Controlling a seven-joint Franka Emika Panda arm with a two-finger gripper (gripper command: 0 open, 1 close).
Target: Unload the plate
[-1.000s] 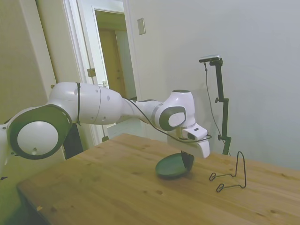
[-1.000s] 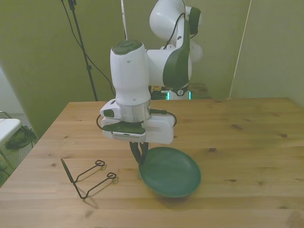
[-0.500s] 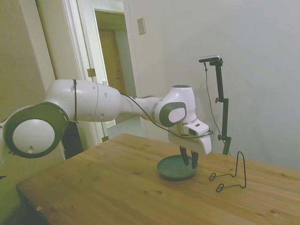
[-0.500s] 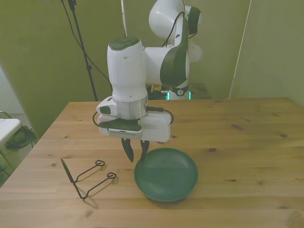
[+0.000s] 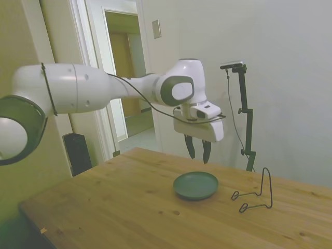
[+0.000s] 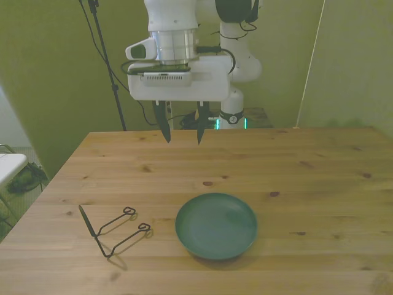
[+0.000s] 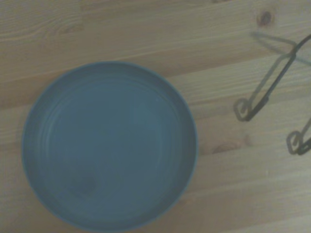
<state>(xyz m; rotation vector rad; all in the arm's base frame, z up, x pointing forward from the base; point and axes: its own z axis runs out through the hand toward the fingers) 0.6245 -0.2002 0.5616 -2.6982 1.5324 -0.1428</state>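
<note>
**Plate flat on table, gripper up and empty**

Table [image 5: 104, 207]: wood, big, only two items on it. Arm [image 5: 88, 93] reaches in high from the side view's left, w/ gripper [image 6: 182, 129] hanging well above the surface, fingers pointing straight down. Jaws apart, nothing between them, clear in front + side views.

Plate [image 6: 215, 225]: dark green, lying flat, rim up, roughly mid-table, a bit toward the near edge in the front view. Not touching anything. Wrist view shows plate [image 7: 110, 144] square below the cam, nothing in it.

Wire stand [image 6: 114, 230]: thin black, sits on the front view's left of the plate, near but apart. Nothing on it.

My read: plate is off the stand and set down, so unload looks basically done; step in hand is the retreat. To do it well I'd go straight up, no sideways drift till fingers are well clear of rim, and keep the jaws spread. I'd swing away on the side opp. the stand so I don't clip the upright wire. Go slow, plate is light and could skid if nudged.
</note>
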